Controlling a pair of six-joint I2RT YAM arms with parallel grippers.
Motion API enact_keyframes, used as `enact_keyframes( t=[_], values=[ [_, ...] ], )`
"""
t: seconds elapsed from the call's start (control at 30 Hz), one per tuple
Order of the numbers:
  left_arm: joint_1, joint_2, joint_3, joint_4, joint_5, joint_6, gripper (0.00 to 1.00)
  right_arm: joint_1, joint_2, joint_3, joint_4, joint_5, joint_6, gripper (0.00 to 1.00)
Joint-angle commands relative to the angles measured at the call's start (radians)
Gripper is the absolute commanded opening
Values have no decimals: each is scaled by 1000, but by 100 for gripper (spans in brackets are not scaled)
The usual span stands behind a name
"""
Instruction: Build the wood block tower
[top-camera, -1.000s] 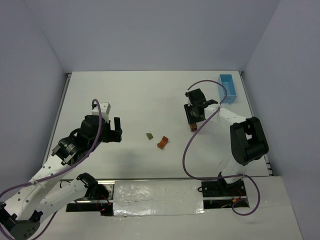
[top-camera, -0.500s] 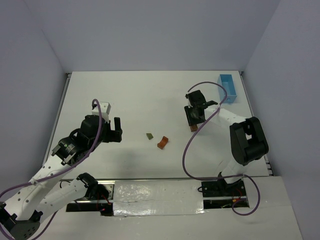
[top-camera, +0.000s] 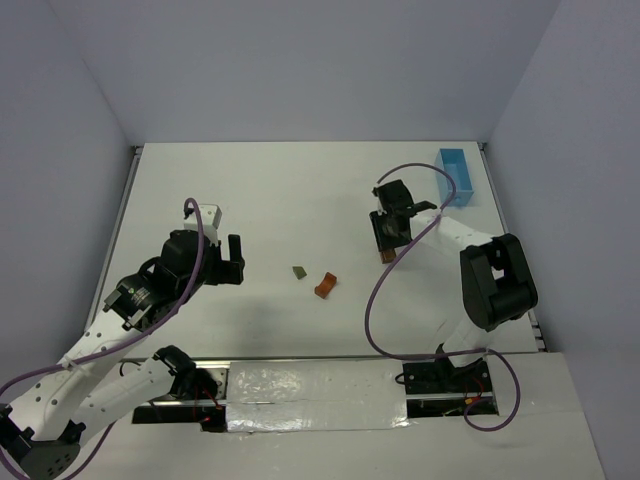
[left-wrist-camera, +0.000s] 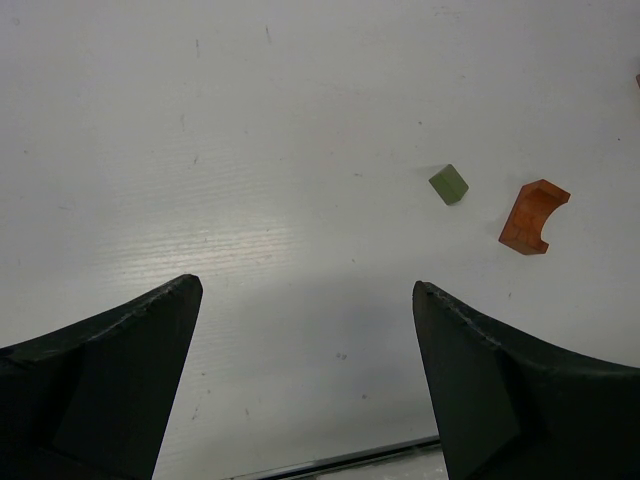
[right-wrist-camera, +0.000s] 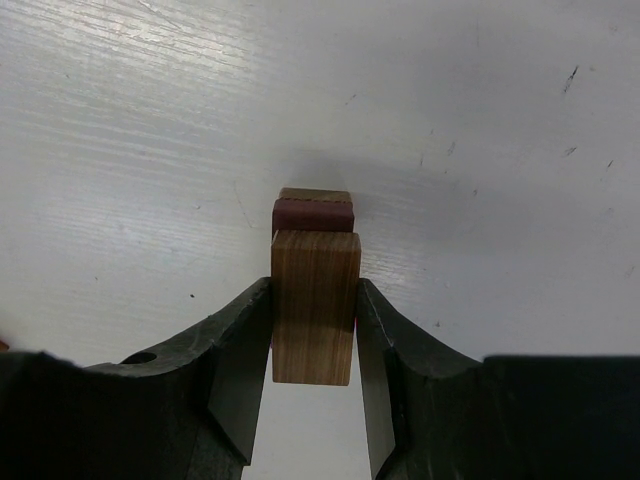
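Right fingers (right-wrist-camera: 235, 350) farther out; scuffed white table (left-wrist-camera: 300, 100)

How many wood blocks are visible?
5: green block and orange arch on table; tan block in right gripper, over maroon block and brown block. Others may be hidden.

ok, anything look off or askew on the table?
Nothing stands out. The right gripper holds a tan block squarely in its jaws, lined up over the dark red block and brown block beneath. The orange arch block and green block lie loose mid-table, apart, undamaged.
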Motion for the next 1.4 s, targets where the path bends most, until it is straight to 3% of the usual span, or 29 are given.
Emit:
enact_keyframes(
  t=[0.0,1.37],
  values=[
    [4,-6,-2,43,11,25,99,-13,-49,14,26,0,9,44],
    [4,5,-4,44,17,27,100,-22,-28,41,35,-47,6,46]
  ],
)
